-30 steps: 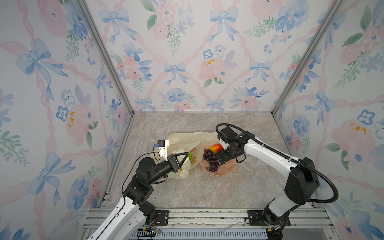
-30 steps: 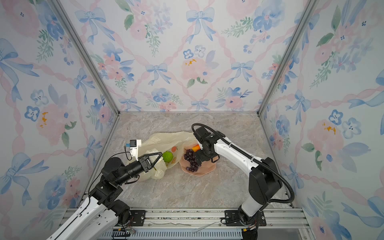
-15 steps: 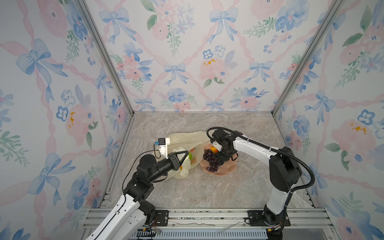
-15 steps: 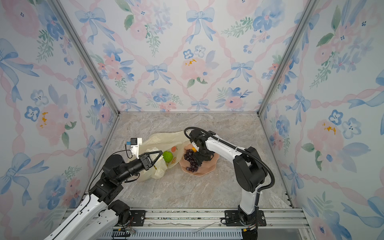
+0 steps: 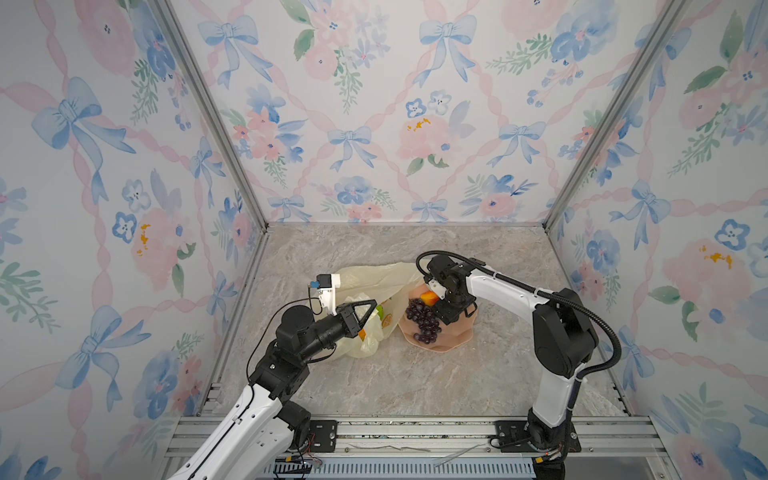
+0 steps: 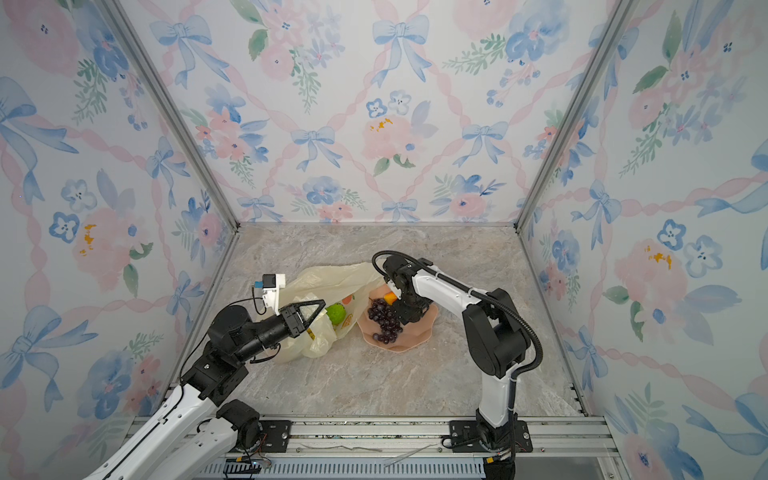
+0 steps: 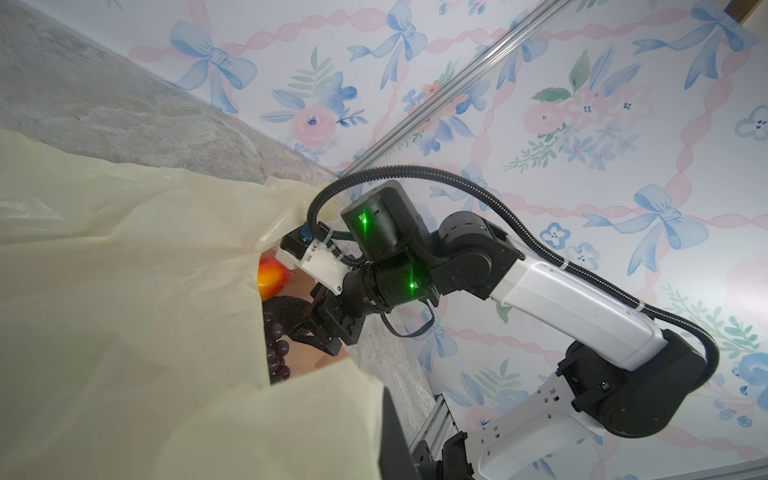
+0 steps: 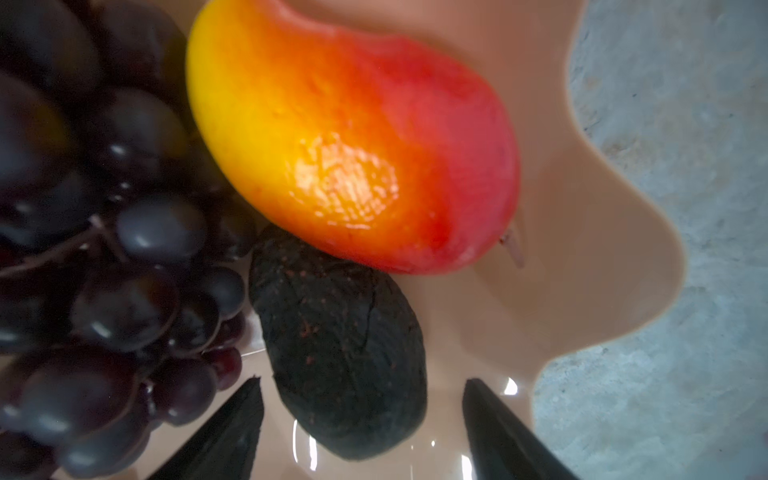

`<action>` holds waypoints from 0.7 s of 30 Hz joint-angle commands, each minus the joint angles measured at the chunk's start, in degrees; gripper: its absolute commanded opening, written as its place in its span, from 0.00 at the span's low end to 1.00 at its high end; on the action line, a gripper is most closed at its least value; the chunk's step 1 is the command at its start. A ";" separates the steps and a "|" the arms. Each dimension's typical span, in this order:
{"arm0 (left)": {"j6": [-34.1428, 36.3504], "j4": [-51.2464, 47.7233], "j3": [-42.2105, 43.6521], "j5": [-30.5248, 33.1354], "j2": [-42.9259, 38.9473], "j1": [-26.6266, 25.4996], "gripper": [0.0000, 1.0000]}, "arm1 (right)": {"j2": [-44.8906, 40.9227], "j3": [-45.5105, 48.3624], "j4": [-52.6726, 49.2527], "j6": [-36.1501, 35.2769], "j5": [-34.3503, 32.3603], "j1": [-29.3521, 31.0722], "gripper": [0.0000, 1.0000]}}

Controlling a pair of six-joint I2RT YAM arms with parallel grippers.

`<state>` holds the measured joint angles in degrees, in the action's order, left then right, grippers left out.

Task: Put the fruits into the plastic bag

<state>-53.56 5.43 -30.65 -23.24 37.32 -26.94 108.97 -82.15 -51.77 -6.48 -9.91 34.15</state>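
Bright, even, soft light; the right wrist view blurs the grapes [image 8: 124, 257], with glare on the mango [image 8: 353, 145].

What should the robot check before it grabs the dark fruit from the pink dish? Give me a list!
1. Left hand shut on the bag, holding its edge up: ok.
2. Bag mouth wide enough for a fruit: cannot tell.
3. Right hand open around the dark fruit: ok.
4. Dark fruit gripped: not ok, both fingers stand apart from it.
5. Grapes clear of the fingers: cannot tell, they lie right beside one finger.
6. Mango out of the fingers' way: ok, it lies past the fingertips on the dish.
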 commanded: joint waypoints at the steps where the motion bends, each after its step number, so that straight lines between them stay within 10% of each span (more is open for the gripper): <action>1: 0.96 0.02 -0.70 -0.68 -0.54 0.52 0.00 | 2.31 -2.04 -0.26 -0.24 0.15 -0.33 0.75; 21: 0.56 -1.56 -0.04 -1.01 -3.62 2.05 0.00 | -2.67 -1.08 -1.79 1.59 1.54 -0.43 0.46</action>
<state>-53.58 4.08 -30.65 -23.29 35.73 -25.34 110.50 -82.81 -51.66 -5.98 -8.56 34.15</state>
